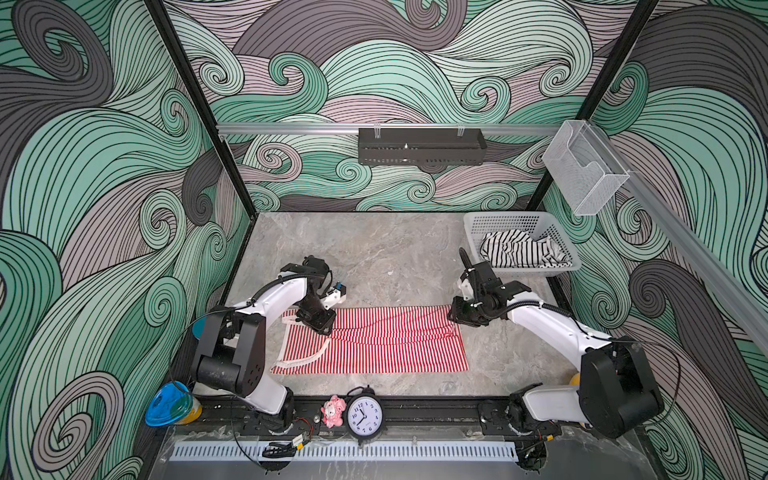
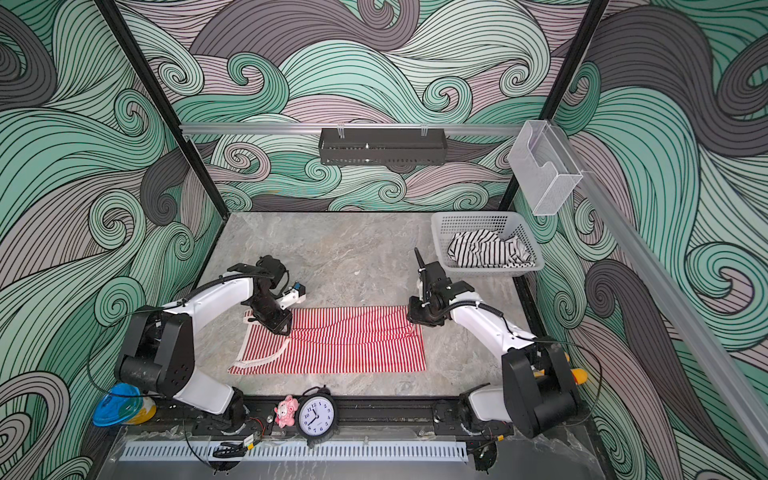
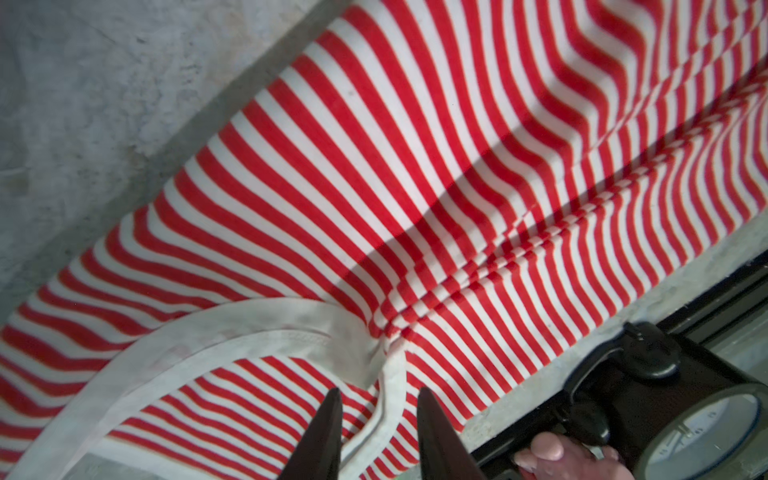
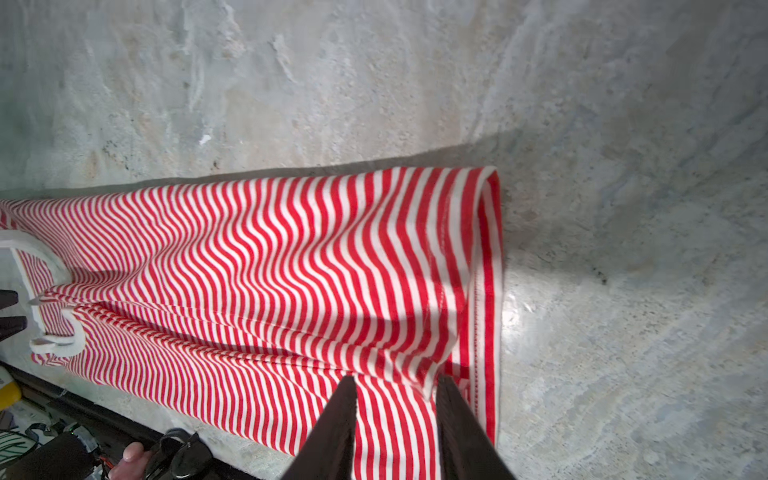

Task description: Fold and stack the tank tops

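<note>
The red-and-white striped tank top [image 1: 374,345] [image 2: 340,345] lies flat on the grey table, folded lengthwise, its far half laid over to a crease along the middle. Its white-trimmed straps point left. My left gripper [image 1: 322,328] [image 3: 378,392] hovers low over the strap end, open, with a white trim strip [image 3: 390,399] lying loose between its fingers. My right gripper [image 1: 455,318] [image 4: 397,380] sits at the hem end [image 4: 486,291], also open, just above the folded corner. The black-and-white tank top [image 1: 519,249] [image 2: 486,249] lies crumpled in the white basket [image 1: 536,272].
The basket stands at the table's back right. A black alarm clock [image 1: 364,417] and a pink toy [image 1: 333,411] sit on the front rail. A black tray [image 1: 419,145] and a clear box [image 1: 582,170] hang on the walls. Bare table lies behind the red top.
</note>
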Robot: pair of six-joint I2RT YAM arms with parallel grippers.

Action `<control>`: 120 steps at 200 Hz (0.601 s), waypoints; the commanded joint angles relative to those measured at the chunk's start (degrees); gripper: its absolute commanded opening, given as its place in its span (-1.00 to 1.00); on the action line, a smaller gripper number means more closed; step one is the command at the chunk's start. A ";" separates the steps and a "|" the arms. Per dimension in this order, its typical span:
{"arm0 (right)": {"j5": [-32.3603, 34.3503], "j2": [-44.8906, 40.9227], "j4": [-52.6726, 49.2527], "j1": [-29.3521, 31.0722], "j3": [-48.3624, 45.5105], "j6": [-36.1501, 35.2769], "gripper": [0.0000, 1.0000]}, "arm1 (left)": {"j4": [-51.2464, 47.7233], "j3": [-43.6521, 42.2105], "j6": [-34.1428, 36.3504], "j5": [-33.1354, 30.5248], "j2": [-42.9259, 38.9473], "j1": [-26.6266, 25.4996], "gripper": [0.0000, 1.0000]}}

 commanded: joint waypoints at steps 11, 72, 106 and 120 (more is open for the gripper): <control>0.69 2.83 1.54 2.44 2.51 2.53 -0.54 | -0.53 3.81 -0.26 1.25 3.39 -0.81 -0.35; 1.16 10.32 1.94 5.11 1.20 3.41 -0.89 | 1.85 3.73 0.11 -1.47 10.62 -3.41 -0.53; 1.19 8.96 1.70 5.93 -2.93 4.45 -0.91 | 1.25 1.06 1.73 -4.53 11.48 -4.87 -0.54; 1.37 8.51 1.61 6.16 -4.33 5.06 -0.92 | 1.48 0.65 1.69 -6.57 12.49 -5.24 -0.54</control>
